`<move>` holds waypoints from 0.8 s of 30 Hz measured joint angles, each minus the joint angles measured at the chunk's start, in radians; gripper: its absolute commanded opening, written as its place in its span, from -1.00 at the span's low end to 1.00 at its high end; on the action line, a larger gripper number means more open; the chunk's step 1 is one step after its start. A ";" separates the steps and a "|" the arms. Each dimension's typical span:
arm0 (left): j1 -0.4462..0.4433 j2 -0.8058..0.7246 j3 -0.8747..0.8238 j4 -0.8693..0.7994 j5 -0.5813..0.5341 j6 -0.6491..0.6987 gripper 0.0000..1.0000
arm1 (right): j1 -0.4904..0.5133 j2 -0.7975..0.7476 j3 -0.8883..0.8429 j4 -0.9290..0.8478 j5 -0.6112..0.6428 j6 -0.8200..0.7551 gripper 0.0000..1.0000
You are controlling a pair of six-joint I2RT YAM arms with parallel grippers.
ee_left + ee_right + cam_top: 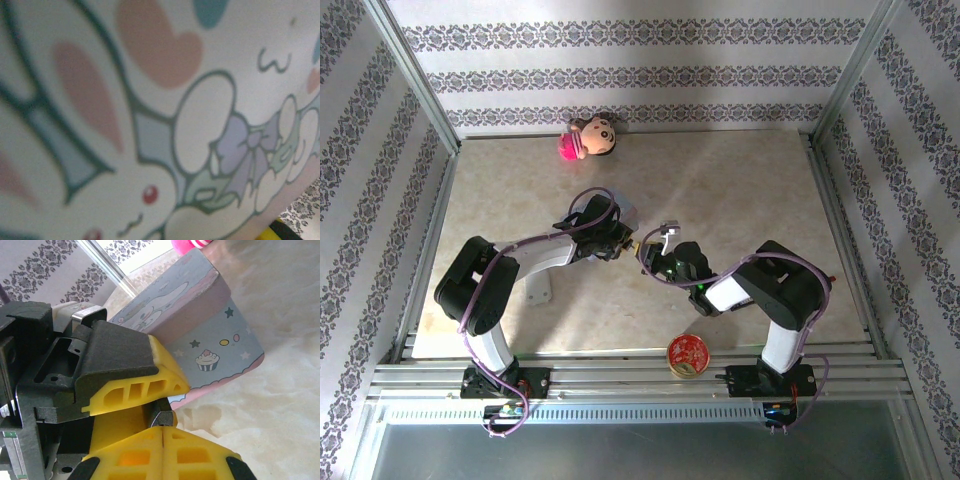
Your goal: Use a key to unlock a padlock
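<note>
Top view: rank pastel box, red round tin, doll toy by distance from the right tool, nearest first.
1. pastel box, just beyond the right tool, mid-table.
2. red round tin, near edge, between the bases.
3. doll toy, far edge, left of centre.

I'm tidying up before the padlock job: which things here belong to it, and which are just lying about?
In use: small dark thing, probably the padlock, held by the left gripper; small metal piece, probably the key, pinched in the right gripper.
Lying about: pale blue cartoon-printed box; pink-and-brown doll head; round red disc.
</note>
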 measured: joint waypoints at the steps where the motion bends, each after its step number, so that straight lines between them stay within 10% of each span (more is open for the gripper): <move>1: 0.000 0.001 0.000 -0.003 -0.003 0.002 -0.95 | 0.000 0.002 0.003 -0.006 -0.004 -0.001 -1.00; 24: 0.000 0.020 0.018 -0.017 -0.011 0.019 -0.95 | -0.017 -0.031 0.072 -0.196 -0.064 -0.071 -1.00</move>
